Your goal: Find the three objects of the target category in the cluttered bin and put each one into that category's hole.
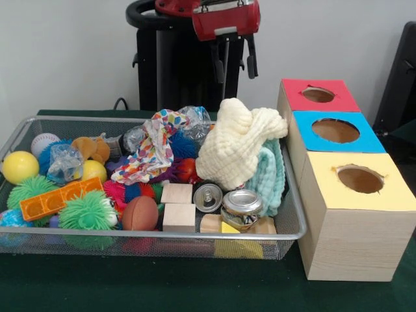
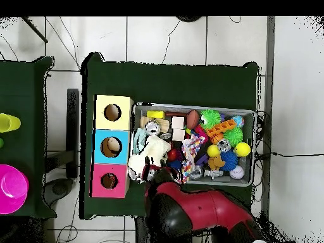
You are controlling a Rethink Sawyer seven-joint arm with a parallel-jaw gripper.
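My gripper (image 1: 234, 65) hangs open and empty, high above the wire bin (image 1: 292, 224), over a cream cloth (image 1: 237, 146). A mint cloth (image 1: 272, 175) lies under it and a patterned cloth (image 1: 153, 148) to its left. Two cans (image 1: 242, 205) (image 1: 208, 195) and wooden blocks (image 1: 177, 194) lie near the bin's front. The sorting box at the right has a red hole (image 1: 318, 95), a blue hole (image 1: 335, 130) and a yellow hole (image 1: 359, 179). In the overhead view the red arm (image 2: 202, 212) reaches the bin's edge by the cream cloth (image 2: 152, 149).
The bin's left half holds green spiky balls (image 1: 89, 211), an orange brick (image 1: 58, 198), yellow balls (image 1: 19, 167), a baseball (image 1: 44, 143), a small football (image 1: 140, 213) and crumpled plastic bags (image 1: 65, 162). Overhead, the box (image 2: 112, 147) touches the bin's (image 2: 193, 107) left side.
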